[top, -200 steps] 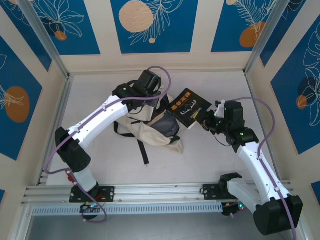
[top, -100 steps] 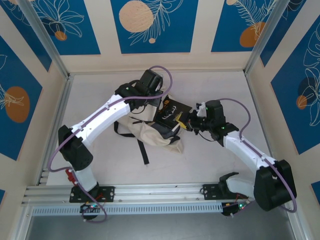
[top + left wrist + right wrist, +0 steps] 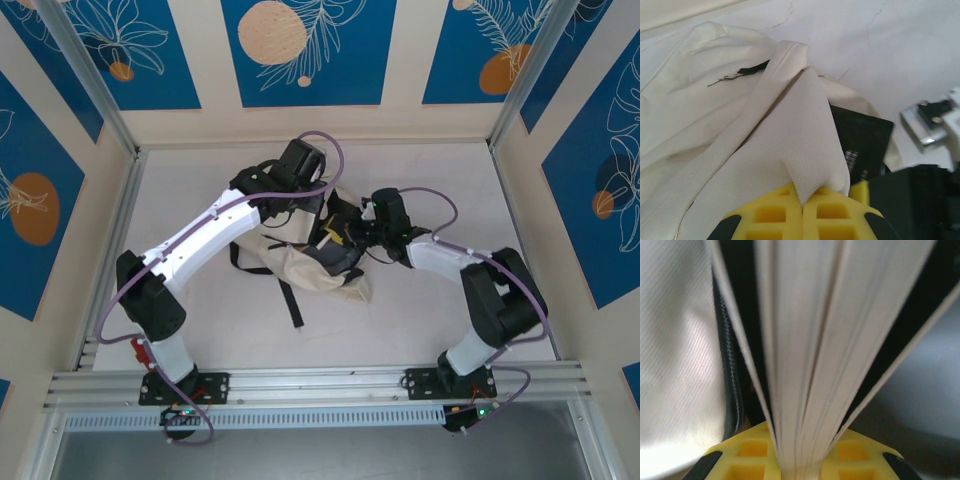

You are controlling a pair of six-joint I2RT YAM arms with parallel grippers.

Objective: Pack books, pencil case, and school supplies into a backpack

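A: Where is the backpack (image 3: 285,262)?
B: Near the middle of the surface (image 3: 220,330), a little toward 9 o'clock. It is cream fabric, crumpled, with a black strap trailing toward 6 o'clock.
A: And the left hand (image 3: 802,202)?
B: Closed tight on a raised fold of the backpack's fabric, at its 12 o'clock edge.
A: The right hand (image 3: 799,457)?
B: It reaches in from 3 o'clock, pinched on one edge of a black book (image 3: 862,142) — pages fanned between the yellow pads (image 3: 855,452). The book sits at about 2 o'clock of the backpack, just beside its black zip and partly behind the lifted fabric.
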